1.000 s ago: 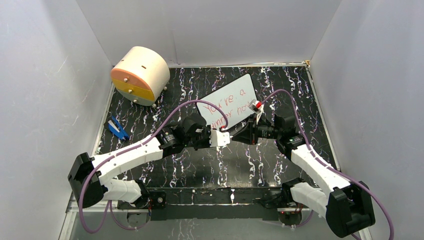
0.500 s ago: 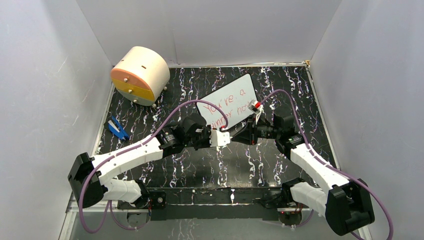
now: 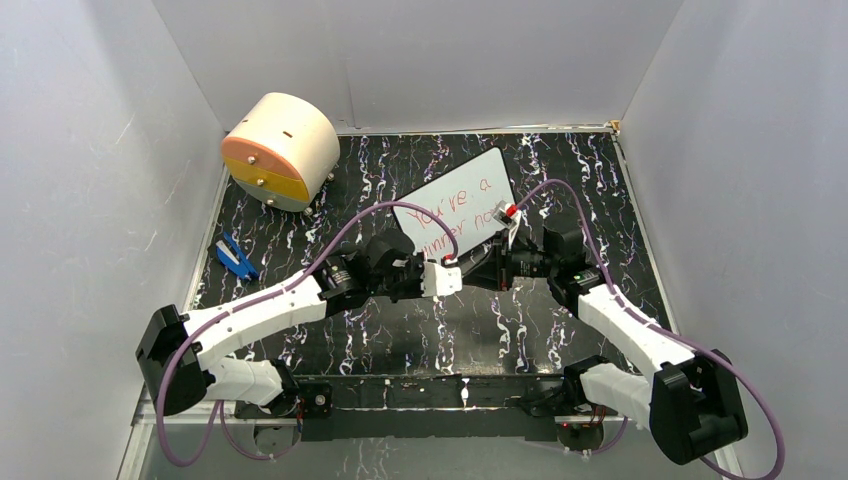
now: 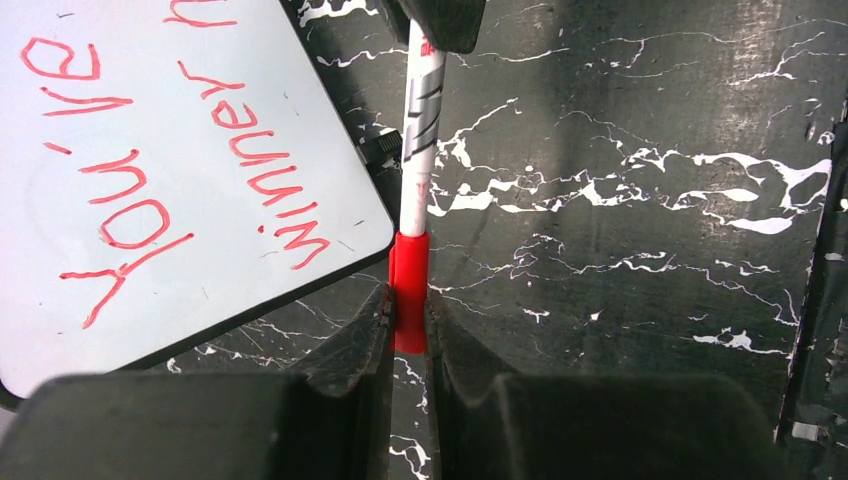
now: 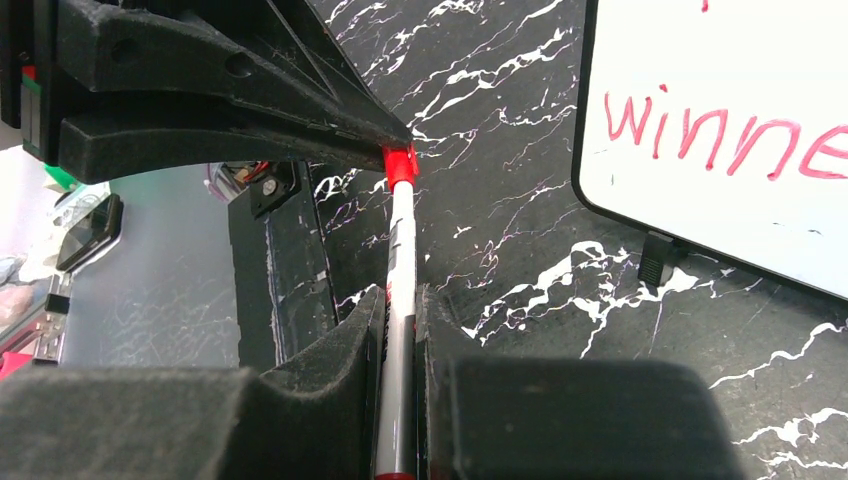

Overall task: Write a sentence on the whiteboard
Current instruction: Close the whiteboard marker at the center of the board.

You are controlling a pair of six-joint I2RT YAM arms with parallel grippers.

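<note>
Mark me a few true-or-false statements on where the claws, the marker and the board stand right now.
1. The left claw is shut on the red cap. True.
2. The right claw is open and empty. False: it is shut on the marker barrel.
3. The whiteboard is blank. False: red lettering runs across it in two lines.
4. The beige drum stands at the back left, apart from the whiteboard. True.
</note>
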